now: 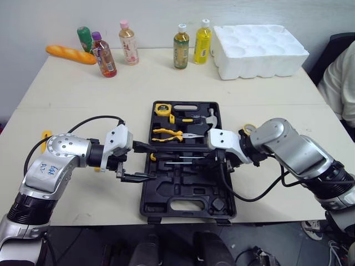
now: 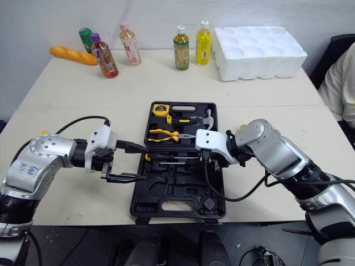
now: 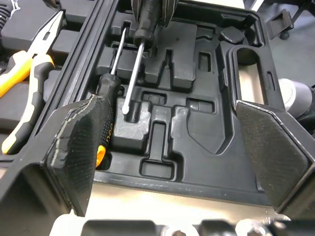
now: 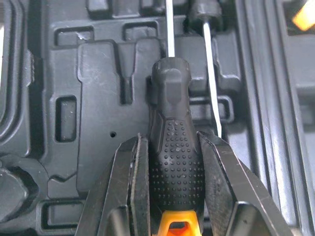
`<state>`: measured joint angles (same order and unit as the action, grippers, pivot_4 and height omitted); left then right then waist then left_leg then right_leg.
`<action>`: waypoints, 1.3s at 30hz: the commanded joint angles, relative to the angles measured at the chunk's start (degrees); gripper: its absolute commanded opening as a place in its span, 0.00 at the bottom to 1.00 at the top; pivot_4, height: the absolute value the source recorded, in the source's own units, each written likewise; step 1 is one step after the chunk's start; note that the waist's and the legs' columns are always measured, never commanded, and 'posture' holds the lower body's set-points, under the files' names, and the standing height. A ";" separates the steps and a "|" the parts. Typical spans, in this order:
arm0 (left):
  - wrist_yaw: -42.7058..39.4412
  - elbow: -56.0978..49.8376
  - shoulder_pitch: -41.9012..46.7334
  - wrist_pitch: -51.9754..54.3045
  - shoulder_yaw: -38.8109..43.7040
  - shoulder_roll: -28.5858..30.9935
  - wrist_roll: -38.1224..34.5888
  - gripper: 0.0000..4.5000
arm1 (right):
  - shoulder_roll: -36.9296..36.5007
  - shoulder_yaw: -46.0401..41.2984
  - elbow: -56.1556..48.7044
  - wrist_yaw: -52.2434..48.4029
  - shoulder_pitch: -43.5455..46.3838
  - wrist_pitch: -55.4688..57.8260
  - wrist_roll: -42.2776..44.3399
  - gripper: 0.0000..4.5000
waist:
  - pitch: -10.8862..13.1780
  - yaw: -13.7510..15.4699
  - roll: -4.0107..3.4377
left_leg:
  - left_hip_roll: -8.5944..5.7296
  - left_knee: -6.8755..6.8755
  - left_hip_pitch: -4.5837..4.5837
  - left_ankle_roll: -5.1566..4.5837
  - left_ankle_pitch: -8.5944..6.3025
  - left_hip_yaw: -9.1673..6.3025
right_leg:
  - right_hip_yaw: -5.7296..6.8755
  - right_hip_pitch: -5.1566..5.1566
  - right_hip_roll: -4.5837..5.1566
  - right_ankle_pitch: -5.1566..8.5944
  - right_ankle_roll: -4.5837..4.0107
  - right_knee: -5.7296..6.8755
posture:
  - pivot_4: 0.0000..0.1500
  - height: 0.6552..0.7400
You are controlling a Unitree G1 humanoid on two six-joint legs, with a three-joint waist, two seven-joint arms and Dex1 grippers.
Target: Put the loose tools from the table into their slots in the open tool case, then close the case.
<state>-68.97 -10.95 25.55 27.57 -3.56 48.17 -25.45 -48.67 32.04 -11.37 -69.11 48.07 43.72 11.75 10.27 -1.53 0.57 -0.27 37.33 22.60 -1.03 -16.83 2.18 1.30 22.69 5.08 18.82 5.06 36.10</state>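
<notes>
The black tool case (image 1: 188, 206) lies open at the table's front middle. Its far half holds yellow-handled pliers (image 1: 169, 133), a tape measure (image 1: 162, 109) and a hammer (image 1: 209, 118). My right gripper (image 4: 172, 147) is shut on the black, orange-tipped handle of a screwdriver (image 4: 172, 162). Its shaft (image 1: 183, 162) points left, low over the near half's moulded slots. A second screwdriver (image 3: 106, 98) lies in the slot just beyond it. At the case's left edge my left gripper (image 1: 137, 162) stands open around nothing, its fingers (image 3: 78, 147) spread wide.
Several drink bottles (image 1: 181, 46) and a bread loaf (image 1: 70, 54) stand along the table's far edge. A white foam tray (image 1: 258, 50) sits at the far right. A person (image 1: 341, 83) sits beyond the table's right side.
</notes>
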 commanded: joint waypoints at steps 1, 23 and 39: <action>-0.43 -1.16 1.05 -0.80 -0.40 -0.03 0.48 1.00 | -0.17 -0.48 -0.93 -1.23 0.06 -1.03 -1.79 0.23 | 0.00 0.01 0.00 | 0.00 0.00 0.00 0.00 0.00 0.00 | 0.00 0.00 0.00 0.00 0.00 0.00 | 1.00 1.00; -0.70 -1.49 2.01 -1.10 -1.30 -2.28 0.37 1.00 | 12.01 -18.08 -1.08 4.69 -9.22 -7.07 7.14 0.88 | -0.01 0.06 0.01 | -0.01 0.08 -0.01 0.03 0.01 0.03 | 0.03 -0.01 -0.01 0.00 0.01 0.11 | 1.00 1.00; -1.27 -0.96 3.13 -0.61 -1.44 -2.89 -0.01 1.00 | 15.69 -16.37 6.40 5.91 -16.67 -10.72 5.40 0.02 | -0.01 0.02 0.01 | -0.01 0.15 -0.07 0.02 0.00 0.06 | 0.00 0.00 -0.05 0.00 0.01 0.35 | 1.00 1.00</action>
<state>-69.82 -10.66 27.96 27.06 -5.68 45.17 -24.68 -32.63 15.38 -4.14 -62.90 31.49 33.27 17.21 10.27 -1.51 0.58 -0.29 37.48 22.54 -1.01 -16.83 2.24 1.30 22.69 5.03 18.82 5.07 36.45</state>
